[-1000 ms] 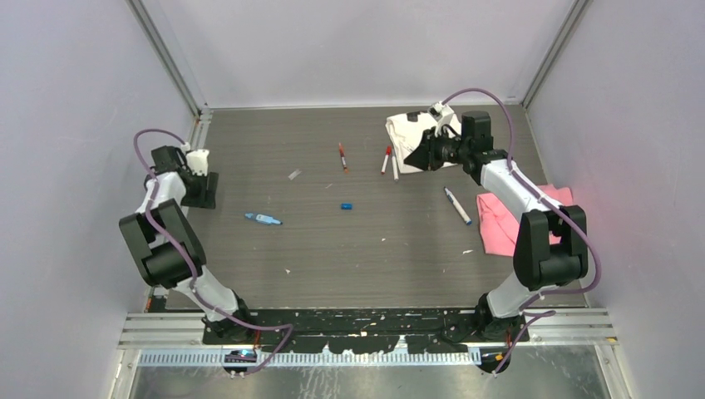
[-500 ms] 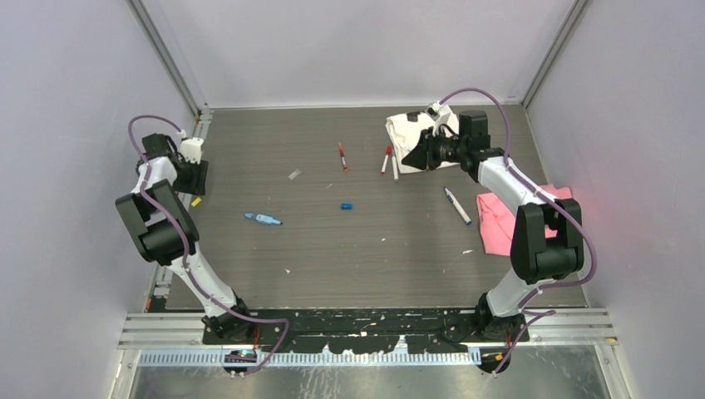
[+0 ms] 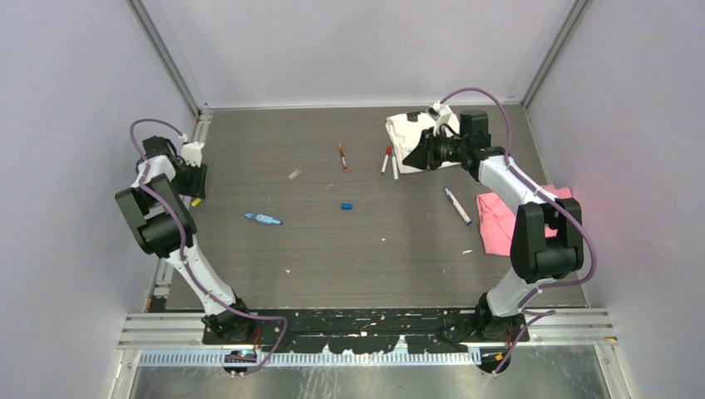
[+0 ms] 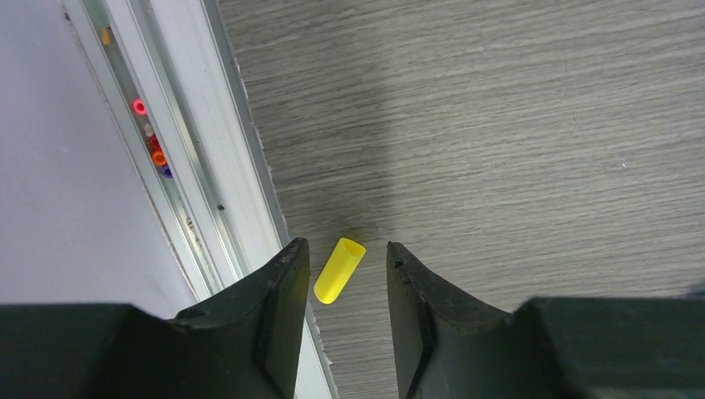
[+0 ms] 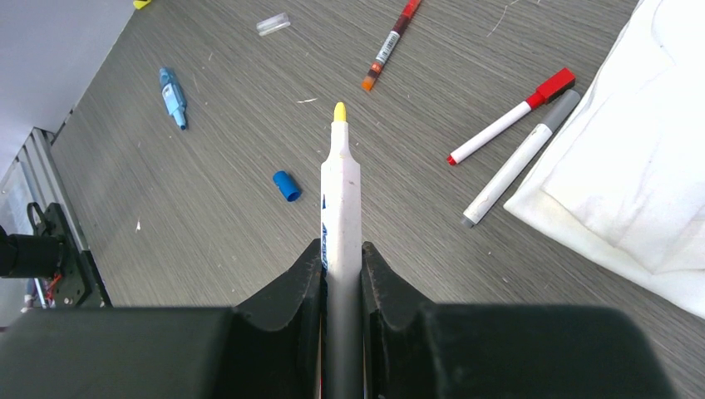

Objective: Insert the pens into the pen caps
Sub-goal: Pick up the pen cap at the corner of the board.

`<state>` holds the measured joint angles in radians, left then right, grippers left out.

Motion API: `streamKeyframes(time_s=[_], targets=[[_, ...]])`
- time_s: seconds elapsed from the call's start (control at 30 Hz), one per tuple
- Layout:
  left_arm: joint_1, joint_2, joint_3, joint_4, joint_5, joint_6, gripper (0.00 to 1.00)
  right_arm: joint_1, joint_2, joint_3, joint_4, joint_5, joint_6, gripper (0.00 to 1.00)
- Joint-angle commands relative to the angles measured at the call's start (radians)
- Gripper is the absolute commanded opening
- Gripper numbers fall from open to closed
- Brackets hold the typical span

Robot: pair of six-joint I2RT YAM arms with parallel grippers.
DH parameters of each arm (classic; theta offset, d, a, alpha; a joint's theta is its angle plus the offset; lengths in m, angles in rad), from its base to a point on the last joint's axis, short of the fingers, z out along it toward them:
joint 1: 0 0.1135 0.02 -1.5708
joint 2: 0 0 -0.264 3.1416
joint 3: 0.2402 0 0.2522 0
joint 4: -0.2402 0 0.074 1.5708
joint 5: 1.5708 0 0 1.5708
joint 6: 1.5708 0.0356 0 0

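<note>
The left pincer (image 4: pixel 345 248), having swung out to the left edge of the counter (image 4: pixel 499 125), is narrowing its still-open jaws around the yellow cap (image 4: pixel 339 271) lying just beside the rail (image 4: pixel 241 166), while the right pincer (image 5: pixel 341 249) is clamping the yellow-tipped pen (image 5: pixel 341 179) aloft, so capping is looking close.

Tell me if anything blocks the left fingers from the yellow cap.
Nothing visible does: the yellow cap lies on bare table between the open left fingers, untouched, beside the edge rail.
</note>
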<state>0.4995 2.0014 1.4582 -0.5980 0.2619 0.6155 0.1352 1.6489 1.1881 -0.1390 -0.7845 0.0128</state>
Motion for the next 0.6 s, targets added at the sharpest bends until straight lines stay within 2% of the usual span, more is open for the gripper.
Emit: streamKeyframes(time_s=[0.0,0.23,0.57], targets=[[0.008,0.003,0.027,-0.02,-0.005,0.026,0.4,-0.004,0.005,0.045,0.01,-0.013,-0.007,0.01],[0.02,0.004,0.01,-0.014,-0.016,0.029,0.39,-0.004,-0.004,0.043,0.006,-0.011,-0.008,0.01],[0.022,0.021,-0.004,-0.025,-0.001,0.024,0.31,-0.005,-0.025,0.032,-0.001,-0.009,-0.03,0.01]])
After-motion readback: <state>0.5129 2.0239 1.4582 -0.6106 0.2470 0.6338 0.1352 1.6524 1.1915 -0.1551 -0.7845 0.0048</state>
